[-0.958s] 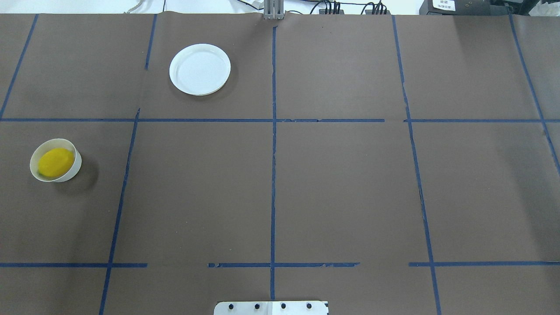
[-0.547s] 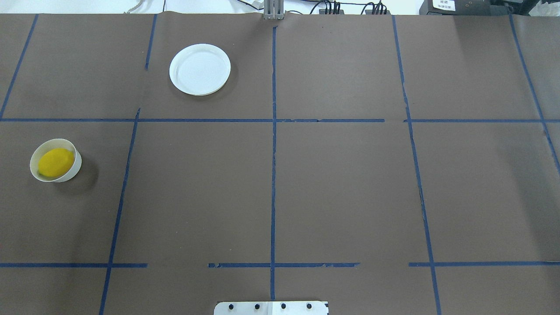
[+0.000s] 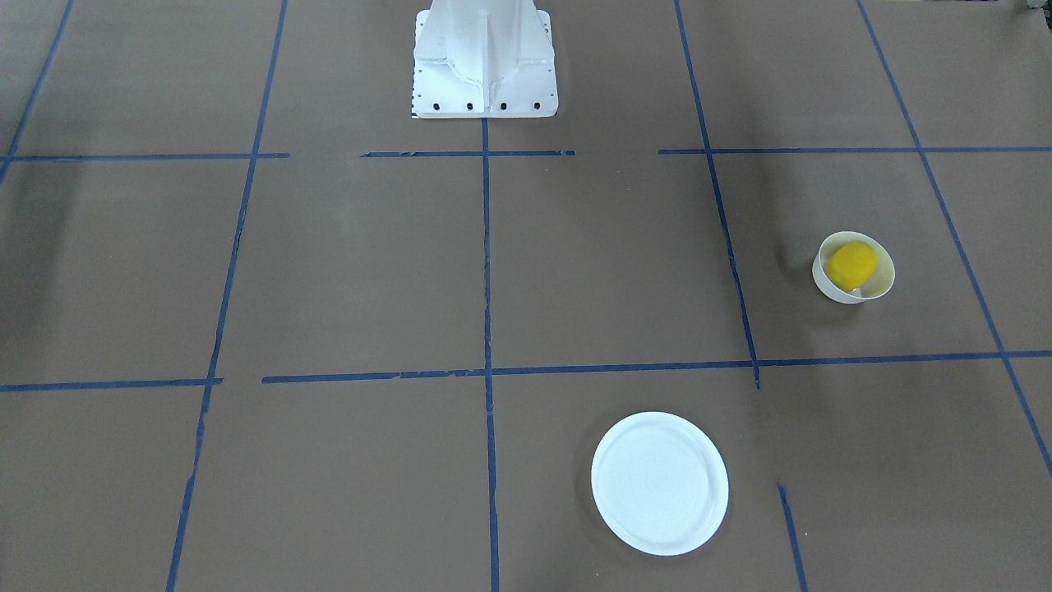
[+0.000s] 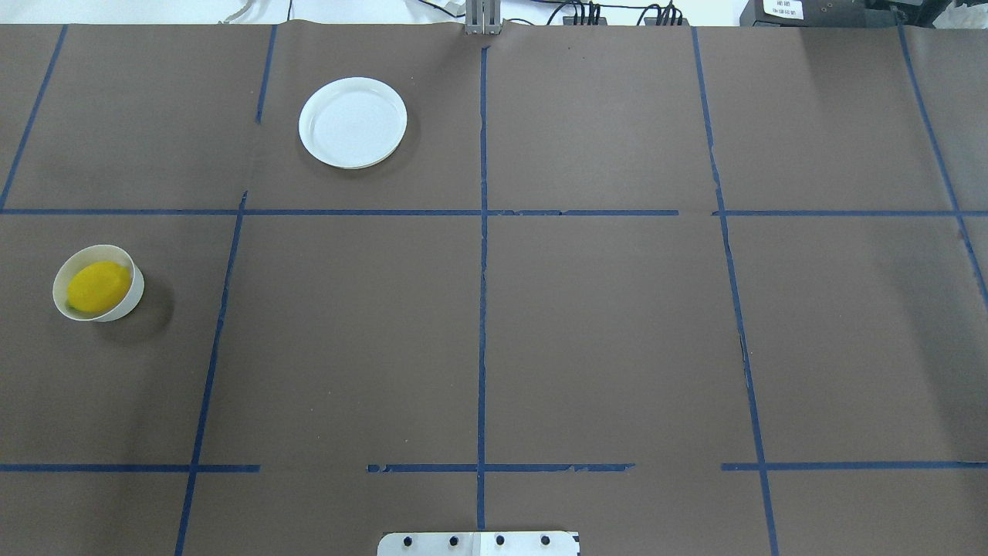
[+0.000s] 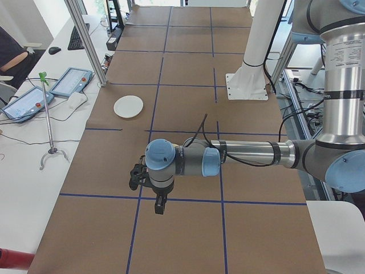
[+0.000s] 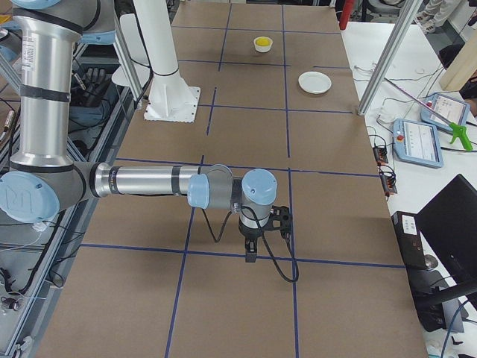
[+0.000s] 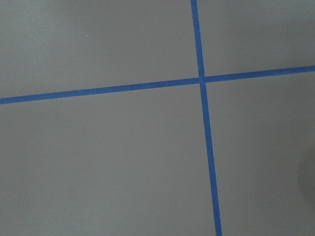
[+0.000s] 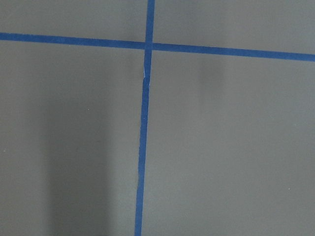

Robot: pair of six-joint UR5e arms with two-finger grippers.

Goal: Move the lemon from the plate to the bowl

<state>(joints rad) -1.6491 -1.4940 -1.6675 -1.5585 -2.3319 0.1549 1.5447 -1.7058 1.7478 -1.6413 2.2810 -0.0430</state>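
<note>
Scanning for lettering now. Upper right of the overhead view: white label [image 4: 783,8] on a dark box [image 4: 822,14], a couple of lines of print, far too small to read. Over to the left side view, right edge: pale sticker [image 5: 348,55] on the upright tube of the left arm [image 5: 248,152], fine print, illegible. Same again in the right side view, upper left: sticker [image 6: 32,49] on the right arm [image 6: 141,181], unreadable. No legible text anywhere.
</note>
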